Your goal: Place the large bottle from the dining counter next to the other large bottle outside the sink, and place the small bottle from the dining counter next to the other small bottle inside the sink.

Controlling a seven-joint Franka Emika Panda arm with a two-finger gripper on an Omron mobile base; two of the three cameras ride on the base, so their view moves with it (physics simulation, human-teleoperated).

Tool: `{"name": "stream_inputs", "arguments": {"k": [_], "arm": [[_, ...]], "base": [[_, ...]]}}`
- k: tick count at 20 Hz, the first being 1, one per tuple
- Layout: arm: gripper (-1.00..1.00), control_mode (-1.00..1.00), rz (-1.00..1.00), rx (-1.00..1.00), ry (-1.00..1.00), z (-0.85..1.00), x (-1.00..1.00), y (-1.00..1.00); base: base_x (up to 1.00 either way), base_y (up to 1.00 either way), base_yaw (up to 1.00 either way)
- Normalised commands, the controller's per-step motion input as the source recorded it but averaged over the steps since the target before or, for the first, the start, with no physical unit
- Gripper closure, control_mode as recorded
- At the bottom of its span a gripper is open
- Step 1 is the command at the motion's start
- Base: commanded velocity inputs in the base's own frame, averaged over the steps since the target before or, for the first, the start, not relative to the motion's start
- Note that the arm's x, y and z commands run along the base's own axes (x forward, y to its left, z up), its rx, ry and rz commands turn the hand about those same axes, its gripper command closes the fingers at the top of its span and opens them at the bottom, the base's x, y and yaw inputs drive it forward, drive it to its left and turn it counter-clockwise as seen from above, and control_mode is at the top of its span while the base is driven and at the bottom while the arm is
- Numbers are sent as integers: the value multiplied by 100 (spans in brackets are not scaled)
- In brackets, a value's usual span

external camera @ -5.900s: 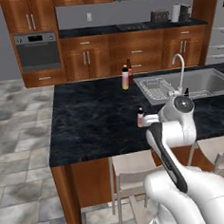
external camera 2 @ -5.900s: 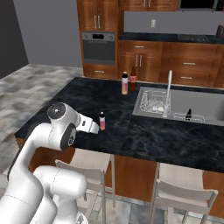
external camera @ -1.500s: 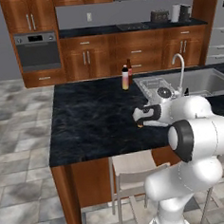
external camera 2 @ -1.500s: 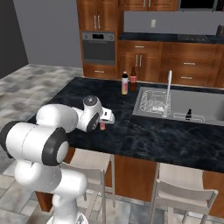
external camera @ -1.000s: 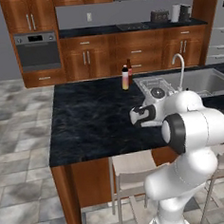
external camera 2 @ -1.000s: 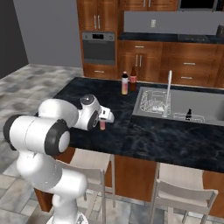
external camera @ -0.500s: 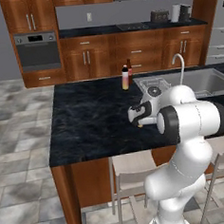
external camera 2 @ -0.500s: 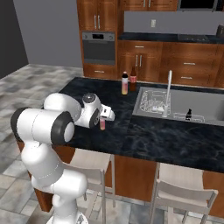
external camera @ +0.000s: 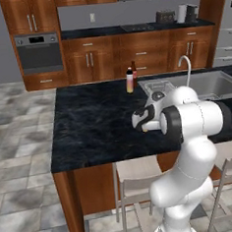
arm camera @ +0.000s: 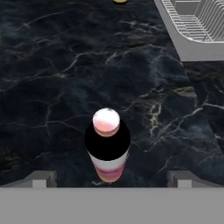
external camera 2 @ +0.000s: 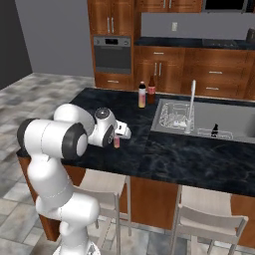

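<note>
Standing upright on the dining counter, cap up, the small bottle sits between spread, empty fingers.

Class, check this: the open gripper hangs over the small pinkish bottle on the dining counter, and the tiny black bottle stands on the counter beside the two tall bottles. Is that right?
One thing is wrong. The tiny black bottle stands inside the sink, not beside the two tall bottles; the right base view shows it. The rest holds: the open gripper hangs over the small pinkish bottle on the dining counter.
</note>
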Motion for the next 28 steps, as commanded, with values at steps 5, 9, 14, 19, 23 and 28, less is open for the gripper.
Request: {"name": "stream_inputs", "arguments": {"k": [5,9,14,19,23,28], "arm": [[-100,-100,0,0,0,-1,20,0],[-100,-100,0,0,0,0,20,0],[-100,-100,0,0,0,-1,12,0],[-100,-100,0,0,0,-4,10,0],[-100,-100,0,0,0,-5,17,0],[100,-100,0,0,0,-2,19,0]], "base": [[0,0,0],[0,0,0],[0,0,0],[0,0,0],[0,0,0],[0,0,0]]}}
